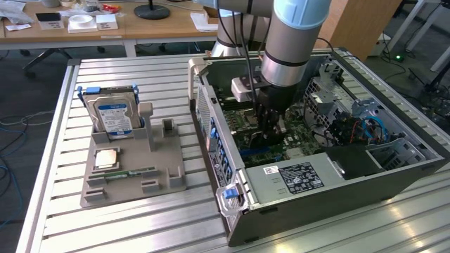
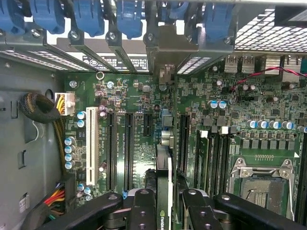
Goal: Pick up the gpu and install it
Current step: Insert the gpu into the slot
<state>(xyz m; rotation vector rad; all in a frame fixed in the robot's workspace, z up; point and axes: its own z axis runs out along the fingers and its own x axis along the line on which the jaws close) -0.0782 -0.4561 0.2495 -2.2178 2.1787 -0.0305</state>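
Your gripper (image 1: 270,126) is down inside the open computer case (image 1: 316,211), pinching the gpu (image 2: 164,167) edge-on between its fingers (image 2: 144,211). The card stands upright over the green motherboard (image 2: 139,96). You cannot tell whether it touches a slot.
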